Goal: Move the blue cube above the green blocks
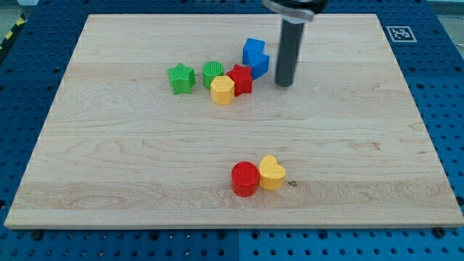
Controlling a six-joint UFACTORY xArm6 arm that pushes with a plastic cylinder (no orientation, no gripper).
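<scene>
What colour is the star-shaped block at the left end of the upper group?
Green. The star-shaped block shows clearly in the camera view, the only view.

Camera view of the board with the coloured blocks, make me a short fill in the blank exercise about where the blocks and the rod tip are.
1. My tip stands just to the view's ____ of the blue blocks.
2. The green star lies to the view's left of the green ____.
3. Near the view's bottom, the red cylinder touches a ____ heart.
4. The yellow block sits against the red ____.

Missing words: right; cylinder; yellow; star
</scene>
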